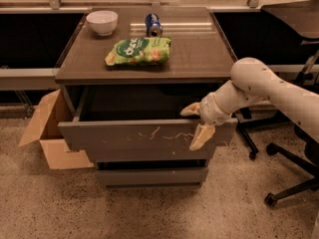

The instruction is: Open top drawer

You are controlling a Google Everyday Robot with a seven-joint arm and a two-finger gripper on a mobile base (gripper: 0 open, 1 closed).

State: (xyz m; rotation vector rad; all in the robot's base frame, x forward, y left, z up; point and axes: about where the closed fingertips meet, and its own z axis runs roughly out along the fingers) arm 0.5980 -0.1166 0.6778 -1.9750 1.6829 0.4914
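Observation:
The top drawer (124, 136) is a wide grey-brown front with pale squiggly scratches. It stands pulled out from the cabinet, and its dark inside shows behind the front. My gripper (197, 123) is at the right end of the drawer front's upper edge, on a white arm coming in from the right. It is open. One tan finger (191, 109) lies behind the edge over the drawer's inside, and the other finger (202, 136) hangs down in front of the panel.
On the cabinet top (199, 59) are a white bowl (102, 21), a blue can (153, 25) and a green chip bag (138, 51). One narrower drawer front sits below. An open cardboard box (47, 128) stands left, and office chair legs (291, 185) stand right.

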